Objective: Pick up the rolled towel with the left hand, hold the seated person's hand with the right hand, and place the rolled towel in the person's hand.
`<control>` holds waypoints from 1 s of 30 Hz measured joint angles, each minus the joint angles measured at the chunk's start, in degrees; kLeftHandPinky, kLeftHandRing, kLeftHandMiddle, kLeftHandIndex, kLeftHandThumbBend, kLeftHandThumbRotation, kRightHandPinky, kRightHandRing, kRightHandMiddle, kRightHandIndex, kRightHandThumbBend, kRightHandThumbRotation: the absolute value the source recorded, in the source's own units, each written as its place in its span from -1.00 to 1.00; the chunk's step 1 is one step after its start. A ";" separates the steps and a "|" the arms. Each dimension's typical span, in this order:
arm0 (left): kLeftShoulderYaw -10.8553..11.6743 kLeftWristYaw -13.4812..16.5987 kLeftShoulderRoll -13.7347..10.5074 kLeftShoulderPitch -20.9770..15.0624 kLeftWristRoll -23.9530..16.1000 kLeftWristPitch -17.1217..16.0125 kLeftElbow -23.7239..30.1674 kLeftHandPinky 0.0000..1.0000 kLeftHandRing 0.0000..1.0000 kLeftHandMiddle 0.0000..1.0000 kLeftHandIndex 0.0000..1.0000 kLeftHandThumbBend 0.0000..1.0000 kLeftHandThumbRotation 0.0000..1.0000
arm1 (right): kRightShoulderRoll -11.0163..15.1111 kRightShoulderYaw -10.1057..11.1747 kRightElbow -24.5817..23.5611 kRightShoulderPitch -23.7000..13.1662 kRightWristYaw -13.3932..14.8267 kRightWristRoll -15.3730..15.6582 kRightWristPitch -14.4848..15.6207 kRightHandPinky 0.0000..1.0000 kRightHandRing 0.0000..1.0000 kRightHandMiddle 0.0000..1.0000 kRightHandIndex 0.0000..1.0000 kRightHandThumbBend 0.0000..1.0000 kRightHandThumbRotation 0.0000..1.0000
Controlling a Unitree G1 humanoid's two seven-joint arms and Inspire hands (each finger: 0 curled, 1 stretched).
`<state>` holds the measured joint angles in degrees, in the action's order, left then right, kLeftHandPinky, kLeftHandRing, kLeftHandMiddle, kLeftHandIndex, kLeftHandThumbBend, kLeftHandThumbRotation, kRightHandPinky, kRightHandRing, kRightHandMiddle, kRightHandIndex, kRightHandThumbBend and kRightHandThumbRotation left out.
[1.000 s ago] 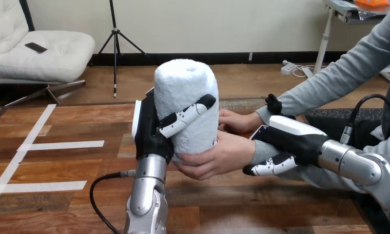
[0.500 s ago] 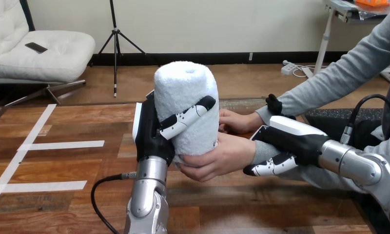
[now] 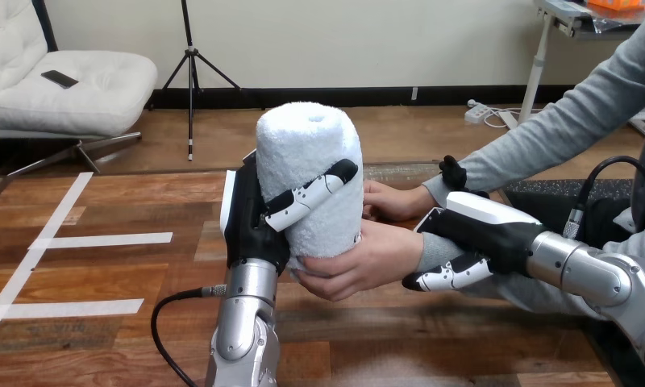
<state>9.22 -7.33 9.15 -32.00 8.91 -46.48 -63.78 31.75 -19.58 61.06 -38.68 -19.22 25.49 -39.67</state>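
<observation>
A white rolled towel (image 3: 307,153) stands upright above the table's middle. My left hand (image 3: 251,214) is shut on it, thumb across its front. The towel's lower end rests in the person's nearer hand (image 3: 359,262), whose fingers cup it from below. My right hand (image 3: 476,238) is curled round that hand's wrist, at the grey sleeve. The person's other hand (image 3: 392,201) lies just behind, beside the towel.
The wooden table (image 3: 101,274) carries strips of white tape (image 3: 101,239) at its left. A black cable (image 3: 170,322) loops beside my left forearm. The person's grey-sleeved arms reach in from the right.
The towel and my left hand have barely moved. My right hand has not moved.
</observation>
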 measured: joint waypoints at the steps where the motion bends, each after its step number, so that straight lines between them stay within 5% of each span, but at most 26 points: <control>1: 0.00 0.00 0.00 0.00 0.00 0.00 0.00 -0.41 -0.32 -0.22 -0.18 0.31 -1.00 | 0.00 0.00 0.00 0.00 -0.01 0.00 0.00 -0.59 -0.51 -0.39 -0.35 -0.05 -0.21; 20: -0.12 -0.34 0.00 0.00 -0.15 -0.04 0.08 -0.38 -0.29 -0.20 -0.15 0.34 -1.00 | -0.03 0.00 0.05 0.00 -0.27 0.00 0.25 -0.59 -0.51 -0.39 -0.36 -0.05 -0.22; 25: -0.21 -0.76 -0.02 0.00 -0.28 -0.01 0.16 -0.17 -0.04 0.05 0.11 0.73 -0.46 | -0.03 0.00 0.05 0.00 -0.41 0.00 0.38 -0.58 -0.50 -0.39 -0.35 -0.06 -0.22; 30: -0.31 -1.46 -0.04 0.01 -0.51 0.16 0.35 0.09 0.22 0.30 0.35 0.91 -0.04 | 0.01 0.00 0.05 0.00 -0.45 0.00 0.51 -0.58 -0.50 -0.38 -0.35 -0.05 -0.22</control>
<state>8.91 -8.79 9.11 -31.99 8.40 -46.33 -63.43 31.76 -19.58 61.11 -38.68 -19.67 25.49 -39.16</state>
